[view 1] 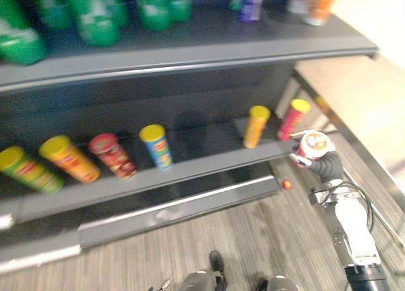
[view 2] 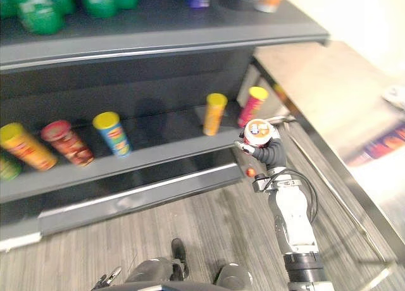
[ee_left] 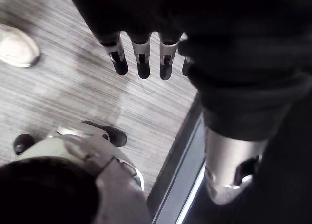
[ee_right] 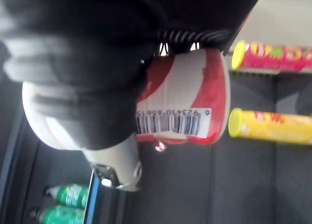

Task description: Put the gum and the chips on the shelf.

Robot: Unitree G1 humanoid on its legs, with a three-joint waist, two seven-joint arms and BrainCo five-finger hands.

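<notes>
The dark grey shelf unit runs across the head views from 9 o'clock to 1 o'clock, standing on a grey striped floor. A pale wooden counter adjoins the unit at 2 o'clock. On the upper shelf, around 11 o'clock, stands a cluster of green bottles. The lower shelf carries a row of chip cans leaning from 9 o'clock towards the centre, and then an orange can and a pink can near its right end, at about 2 o'clock.

The right hand is raised at 3 o'clock, just in front of the lower shelf's right end. Its fingers and thumb are curled tightly round a red-and-white tub, which is held in the air off the shelf, lid up, near the pink can.

The left hand hangs over the floor with its fingers straight and spread a little, holding nothing. Beyond it, a person's white shoe rests on the floor.
</notes>
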